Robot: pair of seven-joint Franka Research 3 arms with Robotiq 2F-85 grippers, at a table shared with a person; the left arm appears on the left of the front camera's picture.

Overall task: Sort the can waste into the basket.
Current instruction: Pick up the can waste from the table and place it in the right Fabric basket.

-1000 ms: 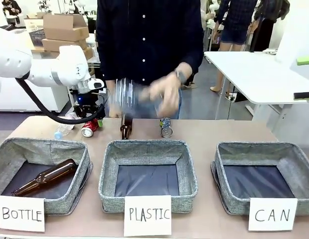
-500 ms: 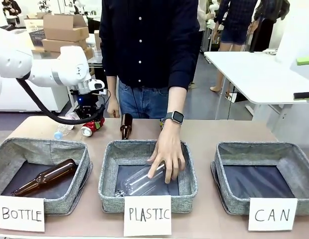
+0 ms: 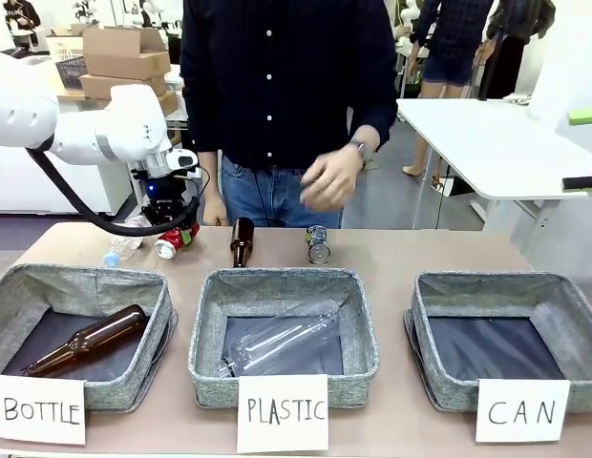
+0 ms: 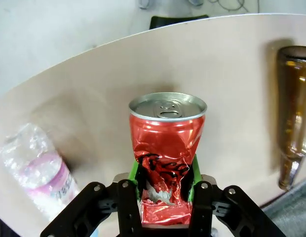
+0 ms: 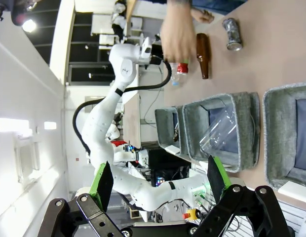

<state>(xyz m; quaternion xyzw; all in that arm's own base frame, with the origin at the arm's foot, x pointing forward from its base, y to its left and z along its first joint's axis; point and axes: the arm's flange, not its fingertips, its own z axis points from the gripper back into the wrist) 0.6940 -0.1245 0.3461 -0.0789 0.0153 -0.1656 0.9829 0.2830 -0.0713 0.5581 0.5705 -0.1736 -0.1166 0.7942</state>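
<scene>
The dented red can (image 3: 170, 245) lies at the table's far left, with my left gripper (image 3: 173, 232) shut on it. In the left wrist view the red can (image 4: 166, 146) sits between the green pads (image 4: 133, 174), top end towards the camera, just over the tabletop. The blue and silver can (image 3: 319, 245) lies free on the far middle of the table, below the person's raised hand (image 3: 327, 178). The grey basket (image 3: 511, 284) behind the "CAN" sign (image 3: 521, 410) stands at the front right, holding nothing. My right gripper (image 5: 159, 182) hangs open in the air, well back from the basket (image 5: 271, 138).
A brown bottle (image 3: 242, 241) lies between the two cans and a crushed clear bottle (image 3: 121, 249) lies left of the red one. The middle "PLASTIC" basket (image 3: 205, 329) holds a clear bottle (image 3: 282, 345). The left "BOTTLE" basket (image 3: 162, 296) holds a brown bottle (image 3: 86, 340).
The person laid a clear plastic bottle in the PLASTIC basket and drew the hand back up. My left gripper stayed shut on the red can, hardly moving.
</scene>
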